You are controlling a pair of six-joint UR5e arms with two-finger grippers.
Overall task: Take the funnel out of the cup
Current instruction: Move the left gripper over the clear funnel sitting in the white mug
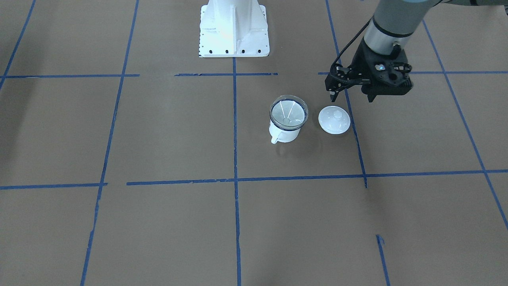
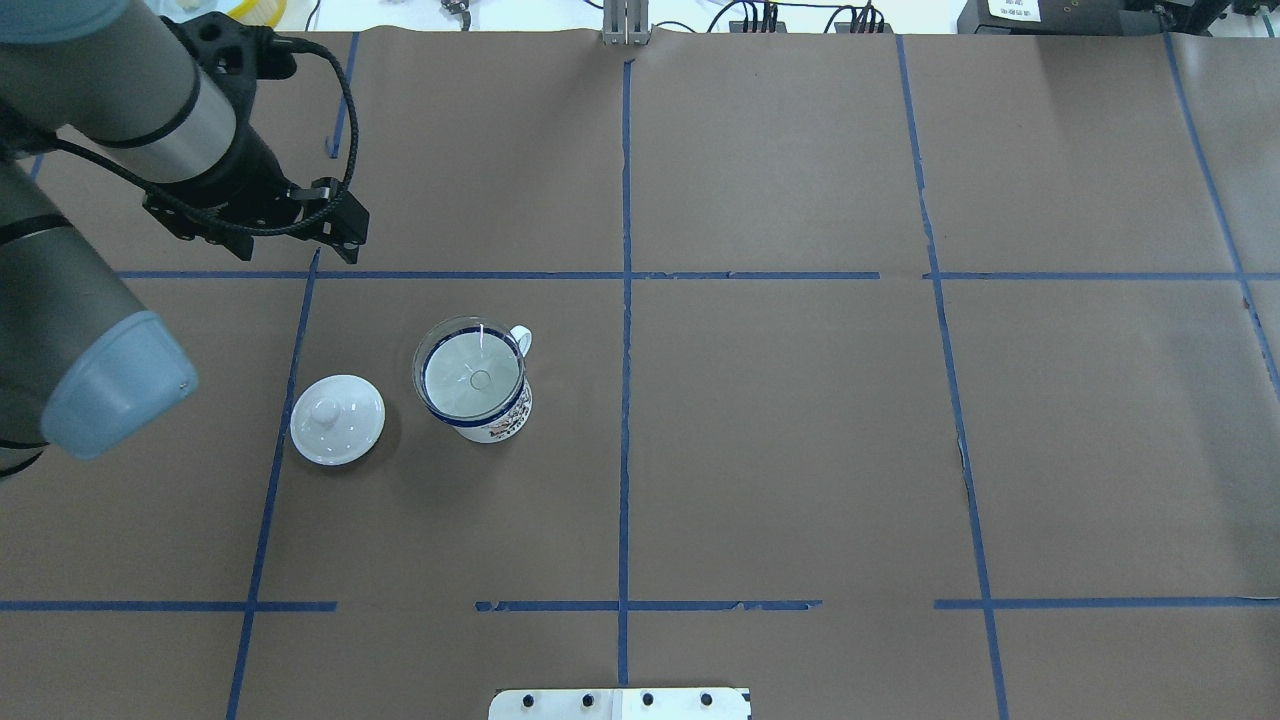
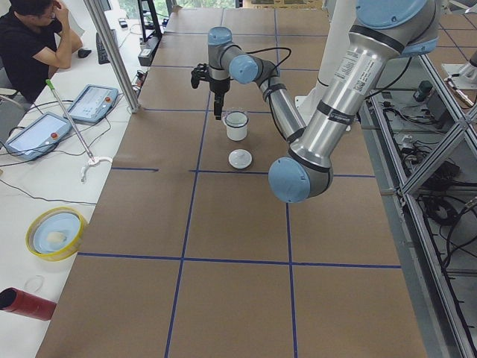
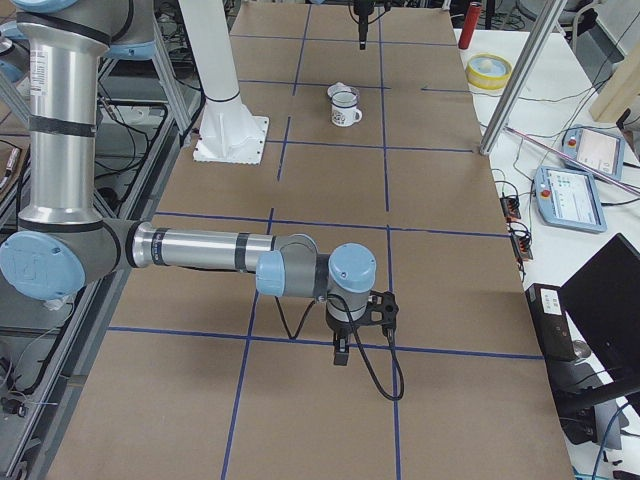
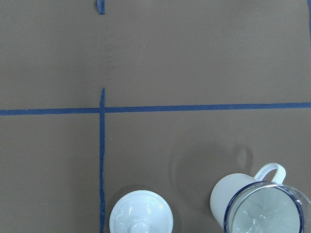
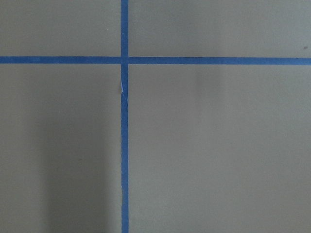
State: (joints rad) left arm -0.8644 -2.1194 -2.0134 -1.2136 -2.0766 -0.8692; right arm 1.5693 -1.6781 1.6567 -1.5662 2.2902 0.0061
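The left arm reaches out over the table (image 1: 158,135) with its wrist turned down. The left gripper (image 1: 332,96) hangs in the air near the lid (image 1: 334,119), touching nothing; its fingers are wide open and empty. The clear funnel (image 1: 288,112) sits in the mouth of the white cup (image 1: 284,134), which stands upright just beside the lid. The right gripper (image 4: 341,357) points down, well apart from them; its opening cannot be told.
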